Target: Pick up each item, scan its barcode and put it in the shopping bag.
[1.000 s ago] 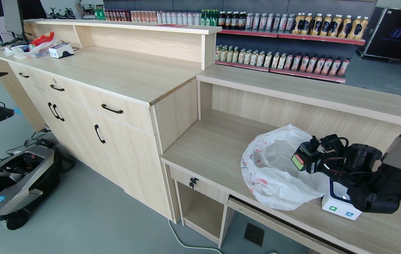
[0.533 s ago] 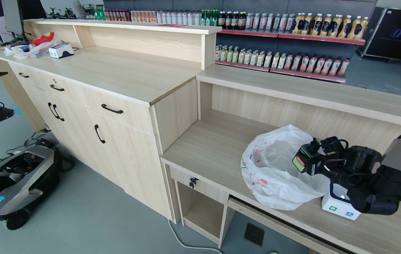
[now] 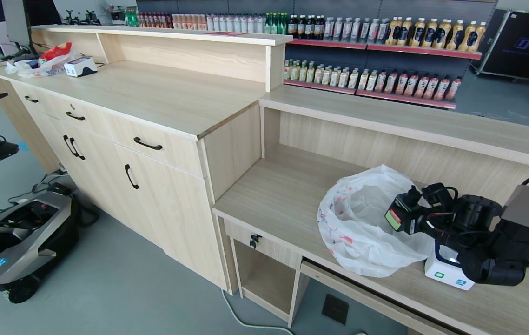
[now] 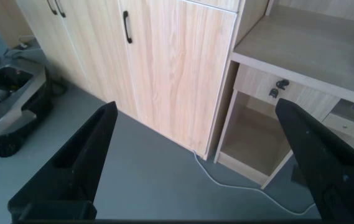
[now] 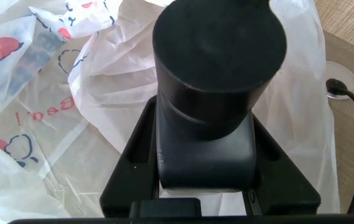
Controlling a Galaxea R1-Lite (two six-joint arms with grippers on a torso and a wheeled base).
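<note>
One dark cylindrical item [image 3: 395, 215], its green and red label too small to read, is clamped in the right gripper [image 3: 405, 210] just over the open mouth of the white shopping bag [image 3: 357, 232]. That bag carries red printed marks and lies on the low counter [image 3: 283, 190], touching a white scanner [image 3: 446, 273]. Left gripper [image 4: 195, 106] hangs above the floor, jaws wide apart.

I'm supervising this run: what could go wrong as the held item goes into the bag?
The shopping bag lies slumped with a loose mouth, so the dark container in the right claw might land on a fold and roll out. The scanner sits beside the arm near the counter edge and could get knocked.
</note>
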